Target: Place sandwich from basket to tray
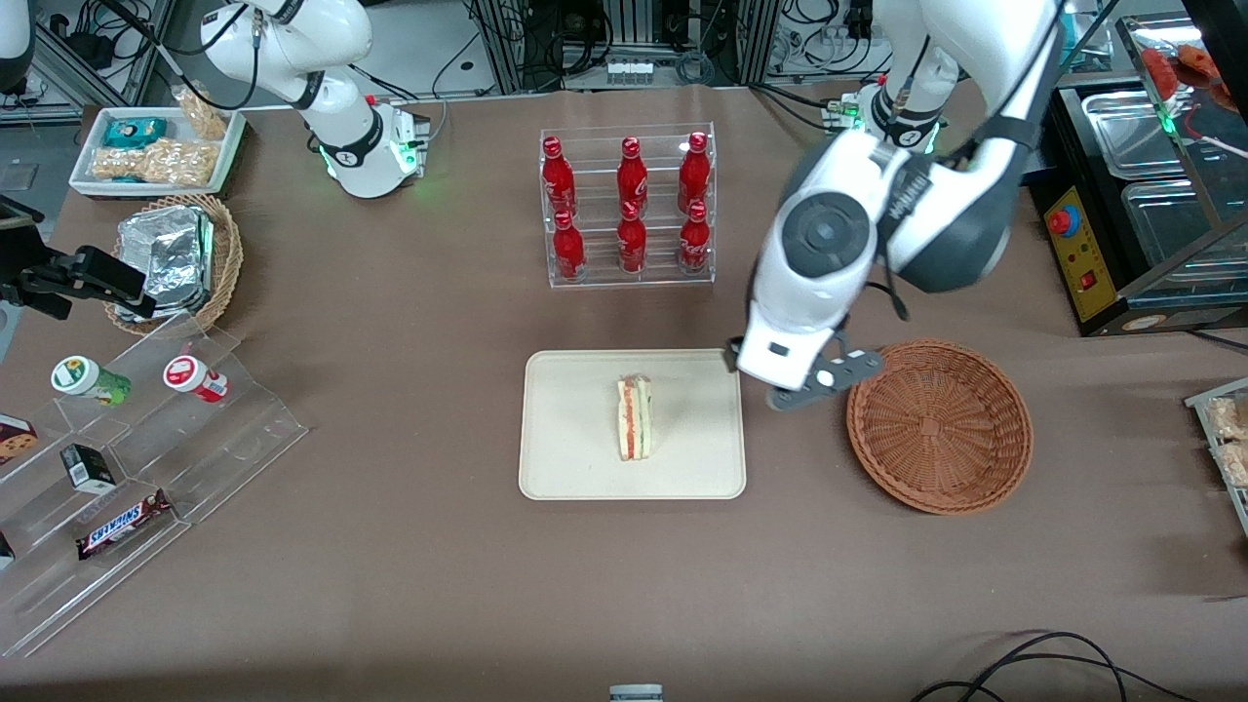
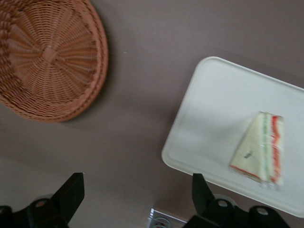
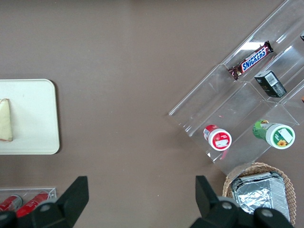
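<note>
Brown worktop (image 1: 409, 546) in a lab, cables and aluminium frames along its edge farthest from the front camera. The tray (image 1: 575, 458) sits mid-worktop and serves as landmark. The sandwich (image 1: 635, 419) lies on the tray, near its middle, cut edge with red and green layers facing up. In the left wrist view the sandwich (image 2: 260, 148) rests flat on the tray (image 2: 213, 109), wrapped in clear film. The basket (image 1: 939, 425) stands beside the tray toward the working arm's end, apart from it, with nothing inside; same in the wrist view (image 2: 50, 57).

The pincer (image 1: 770, 382) hangs above the gap between tray and basket, just off the tray's corner. Its fingers (image 2: 71, 192) stand wide apart with nothing between them, seen in the wrist view over bare worktop.

A clear rack of red bottles (image 1: 630, 207) stands farther from the front camera than the tray. Toward the parked arm's end from the tray: a clear stepped shelf (image 1: 146, 458) holding two small cups (image 1: 195, 377), a Snickers bar (image 1: 124, 525) and a small dark box (image 1: 88, 467); a tan basket of foil packets (image 1: 175, 258); a white bin of snacks (image 1: 156, 146). The right wrist view shows the same shelf (image 3: 247, 95) and the tray's edge (image 3: 33, 116).
</note>
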Robot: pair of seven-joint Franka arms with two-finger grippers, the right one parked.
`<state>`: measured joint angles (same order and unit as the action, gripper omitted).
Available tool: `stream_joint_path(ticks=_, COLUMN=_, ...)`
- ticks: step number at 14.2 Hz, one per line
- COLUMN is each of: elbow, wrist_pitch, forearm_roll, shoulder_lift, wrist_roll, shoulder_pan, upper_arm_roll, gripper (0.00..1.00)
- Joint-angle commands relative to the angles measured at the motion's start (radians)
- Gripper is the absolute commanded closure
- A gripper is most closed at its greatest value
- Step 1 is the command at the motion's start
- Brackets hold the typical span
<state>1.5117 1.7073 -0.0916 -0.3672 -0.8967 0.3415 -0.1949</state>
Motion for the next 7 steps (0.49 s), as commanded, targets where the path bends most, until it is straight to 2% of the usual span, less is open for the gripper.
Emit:
stream_joint_path(ticks=1, elbow=0.143, wrist_pitch=-0.017, forearm_roll=-0.005, shoulder_lift=0.128, wrist_roll=0.096, shoulder_pan=-0.090, upper_arm_roll=-0.009, gripper=0.00)
stream_joint_path(ticks=5, elbow=0.307, wrist_pitch=-0.037, forearm_roll=0.001, shoulder_lift=0.290, wrist_roll=0.335, shoulder_pan=-0.215, upper_arm_roll=-0.008, gripper=0.00)
stream_joint_path(ticks=7, elbow=0.318, wrist_pitch=-0.101, forearm_roll=0.004, shoulder_lift=0.338, wrist_roll=0.462, shoulder_pan=-0.268, upper_arm_roll=-0.008, gripper=0.00)
